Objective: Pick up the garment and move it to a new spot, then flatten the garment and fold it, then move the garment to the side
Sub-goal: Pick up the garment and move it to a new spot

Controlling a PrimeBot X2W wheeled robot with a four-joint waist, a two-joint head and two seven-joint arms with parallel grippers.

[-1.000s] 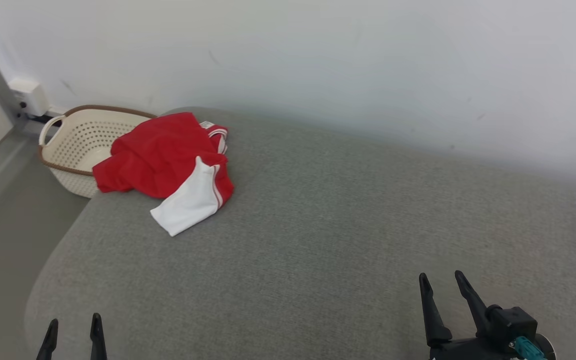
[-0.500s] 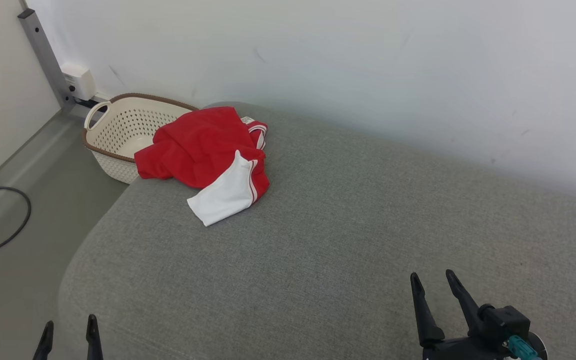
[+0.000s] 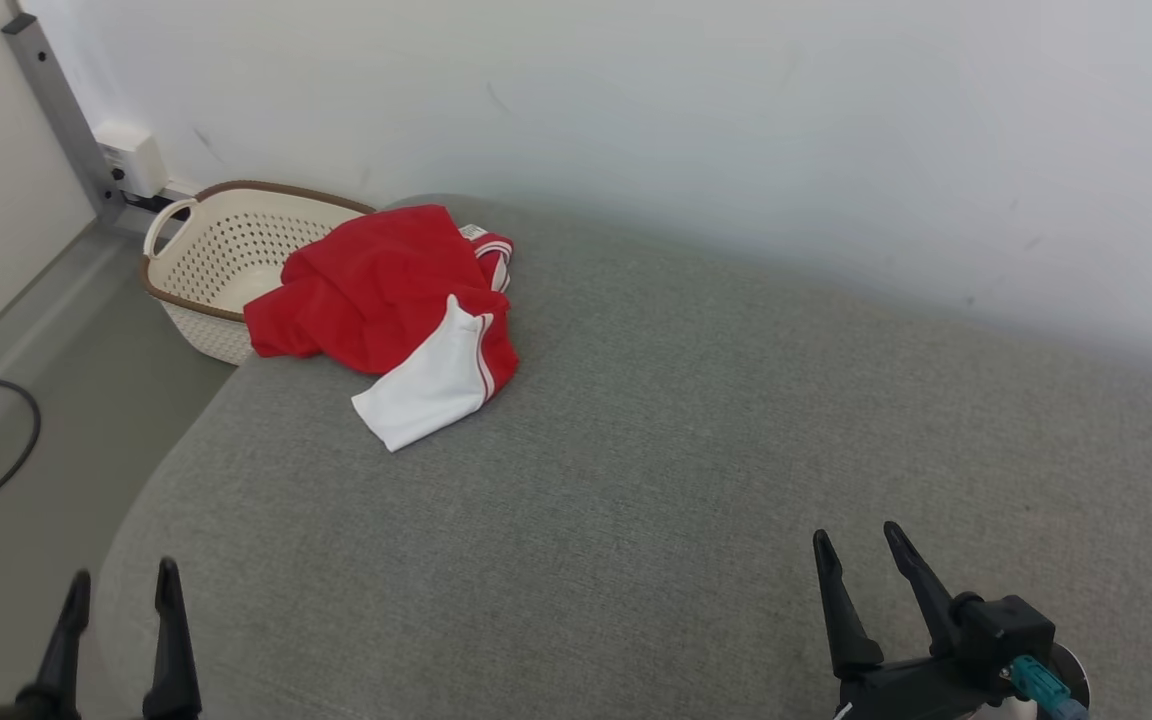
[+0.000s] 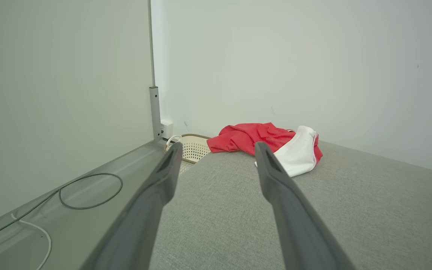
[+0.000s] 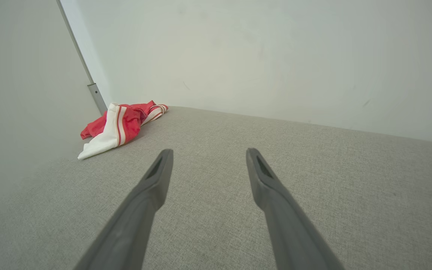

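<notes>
Garment: one item, red cloth with a white panel and striped trim, crumpled in a loose heap.

Location: far left corner of the grey cushion, close to the wall. A red edge hangs toward the basket, which stands on the floor just beside that corner. Whether the cloth touches the basket's rim cannot be told.

Handling, as judged: light, soft and limp, probably a smooth sports knit. It is likely to drape and slide rather than keep any shape. Not fragile.

Where to hold: a raised red fold on top of the heap, or the free corner of the white panel, which lies nearest the robot. The striped hem offers a thicker edge to pinch.

Left gripper: fingers spread wide, nothing between them, at the cushion's near left edge, well apart from the garment.

Right gripper: fingers spread wide, empty, over the near right of the cushion, farther off.

Stage: pick-up not yet begun.
</notes>
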